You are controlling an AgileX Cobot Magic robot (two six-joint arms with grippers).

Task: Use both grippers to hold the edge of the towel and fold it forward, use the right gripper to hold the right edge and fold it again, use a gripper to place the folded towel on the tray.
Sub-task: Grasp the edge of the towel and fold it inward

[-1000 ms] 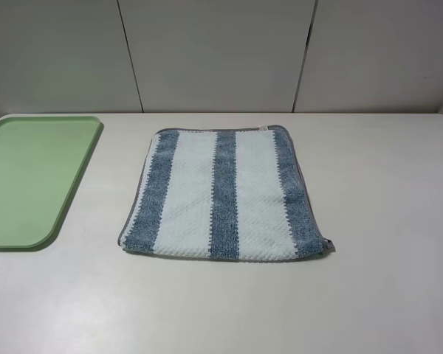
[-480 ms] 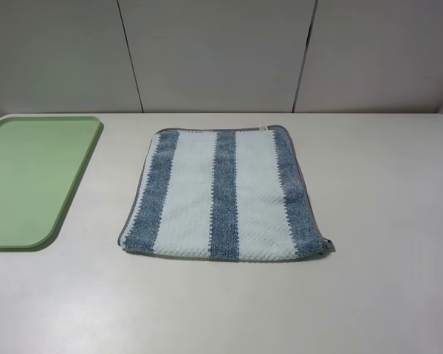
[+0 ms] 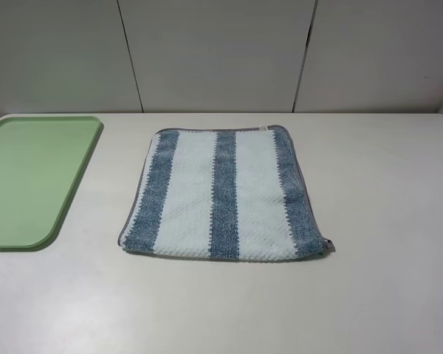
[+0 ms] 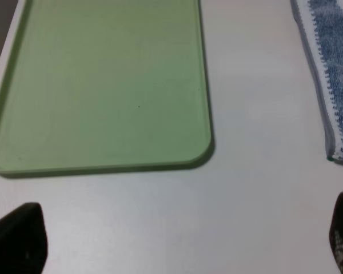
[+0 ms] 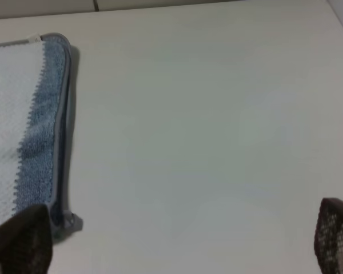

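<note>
The striped blue and pale towel [image 3: 221,195] lies flat in the middle of the white table, with its grey hem showing along the right side. The light green tray [image 3: 29,181] rests at the table's left with nothing on it. Neither arm shows in the exterior high view. In the left wrist view my left gripper [image 4: 183,245] hangs open over bare table, in front of the tray [image 4: 103,85] and the towel. My right gripper [image 5: 177,245] is open too, above the table well in front of the towel.
A grey panelled wall [image 3: 221,51] closes off the back of the table [image 3: 384,192].
</note>
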